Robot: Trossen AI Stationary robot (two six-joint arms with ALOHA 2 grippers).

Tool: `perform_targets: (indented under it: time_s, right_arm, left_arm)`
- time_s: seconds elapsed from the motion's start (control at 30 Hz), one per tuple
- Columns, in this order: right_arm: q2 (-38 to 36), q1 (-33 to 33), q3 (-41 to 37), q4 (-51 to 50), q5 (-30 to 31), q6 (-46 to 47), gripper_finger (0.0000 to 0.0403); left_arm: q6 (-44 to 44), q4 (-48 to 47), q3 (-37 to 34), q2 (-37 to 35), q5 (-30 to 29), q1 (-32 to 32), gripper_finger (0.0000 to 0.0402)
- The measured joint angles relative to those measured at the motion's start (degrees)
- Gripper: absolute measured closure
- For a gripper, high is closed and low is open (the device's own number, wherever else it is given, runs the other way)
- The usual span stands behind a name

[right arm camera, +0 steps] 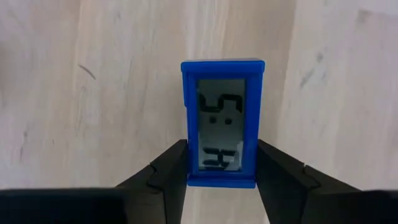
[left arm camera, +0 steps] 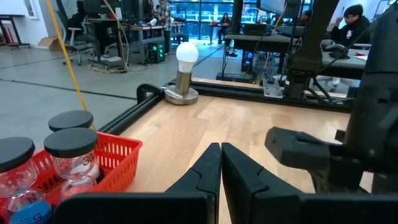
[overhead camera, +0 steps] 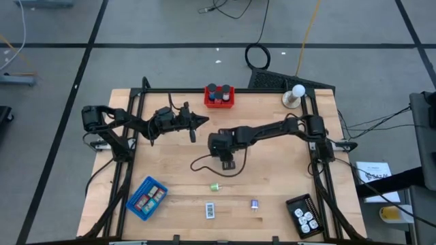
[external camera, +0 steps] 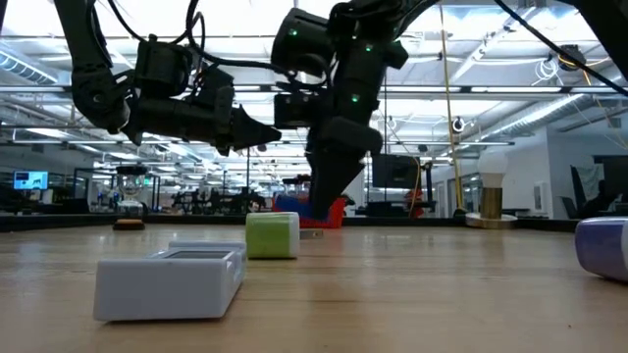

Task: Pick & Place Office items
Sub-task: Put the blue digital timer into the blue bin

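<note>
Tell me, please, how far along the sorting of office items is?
Done: several pieces sit in the blue tray and the red tray. In hand: the right claw grips a blue rectangular clock. Left: a green block, a white rectangle and a purple piece.

open wood mid-table (overhead camera: pixel 272 173), red tray (overhead camera: pixel 219 97) at far edge

Closed left claw (left arm camera: pixel 221 163) beside red tray (left arm camera: pixel 106 163)
</note>
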Motion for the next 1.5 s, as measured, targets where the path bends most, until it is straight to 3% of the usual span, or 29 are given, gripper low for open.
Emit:
perform_targets:
  time_s: [0.33, 0.53, 0.67, 0.77, 1.0, 1.17, 1.33, 1.5]
  right_arm:
    - [0.11, 0.23, -1.64, 4.57, -0.02, -6.02, 0.0202]
    - [-0.59, 0.42, -3.00, 6.00, 0.25, -7.37, 0.0201]
    - [-5.24, 0.96, -3.32, 1.81, 6.12, -7.55, 0.0221]
    - [-11.23, -0.51, -10.08, 5.68, 9.05, -7.82, 0.0254]
    - [-28.68, -6.94, -38.12, 33.80, 7.60, -6.24, 0.0351]
    - [-41.58, -11.81, -52.71, 47.62, 7.90, -4.48, 0.0398]
    - [-50.84, -17.18, -64.59, 60.30, 7.55, -4.32, 0.0388]
    - [-58.14, -20.71, -70.64, 62.57, 7.30, -4.74, 0.0395]
  left_arm:
    - [0.00, 0.00, 0.00, 0.00, -0.02, 0.00, 0.0385]
    - [-0.26, 0.00, 0.00, 0.00, 0.00, 0.00, 0.0385]
    - [-3.21, 0.00, 0.00, 0.00, 0.09, -0.21, 0.0385]
    - [-3.93, 0.34, 0.43, 0.00, 0.03, -0.65, 0.0385]
    - [-15.48, -7.24, 5.71, -0.09, 4.63, -1.41, 0.0395]
    - [-18.16, -22.12, 11.63, -0.16, 2.68, -5.62, 0.0395]
    - [-16.47, -52.09, 22.27, -0.22, -4.23, -11.50, 0.0394]
    - [-23.01, -75.08, 32.18, 0.05, -12.96, -17.13, 0.0349]
